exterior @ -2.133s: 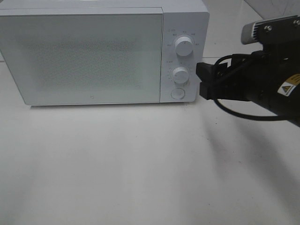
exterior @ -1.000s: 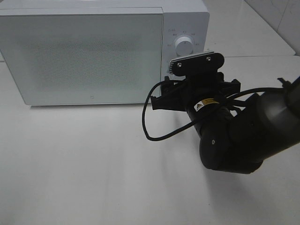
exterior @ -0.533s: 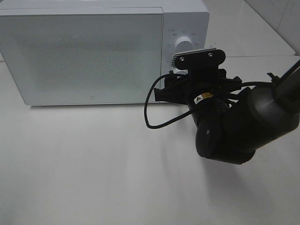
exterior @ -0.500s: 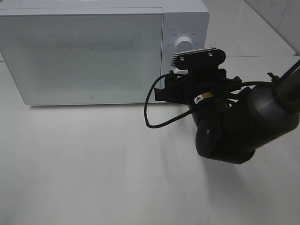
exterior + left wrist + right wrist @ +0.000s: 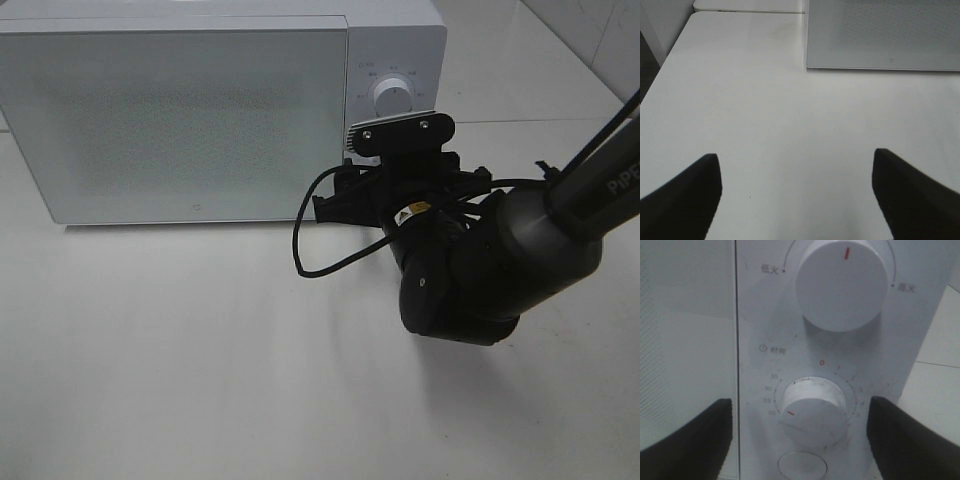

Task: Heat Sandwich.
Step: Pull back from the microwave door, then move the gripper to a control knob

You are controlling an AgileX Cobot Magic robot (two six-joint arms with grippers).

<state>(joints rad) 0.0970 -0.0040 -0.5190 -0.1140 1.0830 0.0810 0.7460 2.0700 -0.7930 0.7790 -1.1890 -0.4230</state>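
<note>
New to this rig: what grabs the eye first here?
The bulky black right arm fills the right of the high view, close in front of the white microwave's control panel, door shut. Its wrist view shows the lower knob framed between open jaws.

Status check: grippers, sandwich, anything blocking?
Left gripper open over table. Right gripper open, jaws flanking timer knob, not gripping. Sandwich not in view; microwave door shut. Path to knob clear.
</note>
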